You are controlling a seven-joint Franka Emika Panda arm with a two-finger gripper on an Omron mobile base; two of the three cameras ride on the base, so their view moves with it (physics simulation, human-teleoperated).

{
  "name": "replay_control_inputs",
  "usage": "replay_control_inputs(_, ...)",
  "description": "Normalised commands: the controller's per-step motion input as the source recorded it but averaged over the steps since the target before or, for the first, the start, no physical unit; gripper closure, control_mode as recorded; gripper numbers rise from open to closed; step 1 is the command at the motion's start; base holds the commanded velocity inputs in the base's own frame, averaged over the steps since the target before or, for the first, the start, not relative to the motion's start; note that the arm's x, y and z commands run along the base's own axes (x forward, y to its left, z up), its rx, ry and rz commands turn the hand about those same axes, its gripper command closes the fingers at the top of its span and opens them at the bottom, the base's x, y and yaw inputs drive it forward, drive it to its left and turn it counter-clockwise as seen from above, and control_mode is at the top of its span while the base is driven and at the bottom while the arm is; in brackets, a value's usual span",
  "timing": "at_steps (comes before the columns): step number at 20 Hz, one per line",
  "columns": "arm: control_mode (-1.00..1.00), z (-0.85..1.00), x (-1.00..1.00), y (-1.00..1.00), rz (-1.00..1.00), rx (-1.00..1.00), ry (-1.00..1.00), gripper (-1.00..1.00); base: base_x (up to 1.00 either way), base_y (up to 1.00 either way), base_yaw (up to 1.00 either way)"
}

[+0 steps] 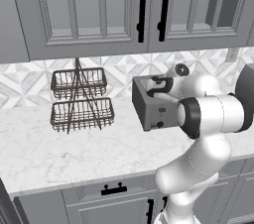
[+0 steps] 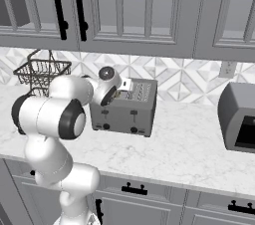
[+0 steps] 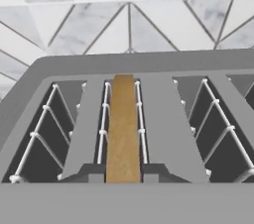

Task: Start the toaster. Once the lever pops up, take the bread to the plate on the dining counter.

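The grey toaster (image 1: 147, 109) (image 2: 127, 114) stands on the marble counter against the tiled wall. A small black lever (image 2: 133, 113) sits high on its front face, above a round knob. My gripper (image 3: 122, 174) reaches at a slant over the toaster's top, pointing forward and down into a slot. The bread (image 3: 122, 129) stands on edge in that slot, its tan top edge showing. My fingertips (image 3: 96, 173) press against both sides of the slice, so the gripper is shut on it. The plate and the dining counter are out of view.
A two-tier wire basket (image 1: 82, 100) (image 2: 42, 72) stands left of the toaster. A grey boxy appliance (image 2: 239, 117) sits at the right. Grey wall cabinets (image 1: 99, 5) hang low above the counter (image 1: 74, 153). My arm's elbow (image 1: 208, 114) juts out in front of the toaster.
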Motion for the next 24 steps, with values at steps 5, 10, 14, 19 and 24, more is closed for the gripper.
replay_control_inputs(5, -1.00, 0.00, -0.37, 0.00, 0.00, 0.03, -0.10, 1.00, 0.00, 0.00, 0.00)
replay_control_inputs(10, -1.00, 0.21, -0.17, 0.00, 0.00, 0.03, -0.10, 1.00, 0.00, 0.00, 0.00)
replay_control_inputs(14, -1.00, 0.76, -0.14, 0.00, 0.00, 0.04, -0.09, 1.00, 0.00, 0.00, 0.00)
replay_control_inputs(19, -1.00, 0.50, -0.64, 0.03, -0.05, 0.03, -0.11, 1.00, 0.00, 0.00, 0.00)
replay_control_inputs(24, -1.00, 0.30, -0.44, 0.20, -0.04, 0.04, -0.04, 1.00, 0.00, 0.00, 0.00)
